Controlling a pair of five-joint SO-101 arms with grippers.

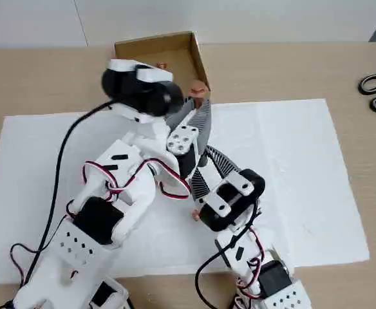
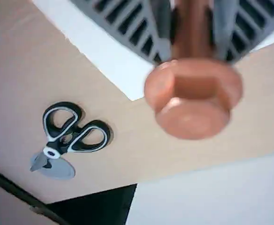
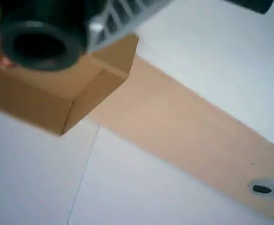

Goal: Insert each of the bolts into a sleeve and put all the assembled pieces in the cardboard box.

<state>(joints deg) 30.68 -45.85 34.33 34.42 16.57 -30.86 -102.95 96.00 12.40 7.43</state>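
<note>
no readable text, labels or numbers anywhere.

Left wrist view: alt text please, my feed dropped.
An orange bolt, head toward the camera, is clamped between the grey ribbed fingers of the left end effector. Behind it lie the tan table, a corner of white sheet and black-handled scissors.

Light bright and even, falling from overhead; white sheet (image 1: 297,187) uniformly lit, without glare; arms (image 1: 120,187) cast only faint, soft-edged shadows on it; bolt (image 2: 193,98) head carries a pale, diffuse highlight; cardboard box (image 3: 34,105) outer wall darker than its lit rim.
</note>
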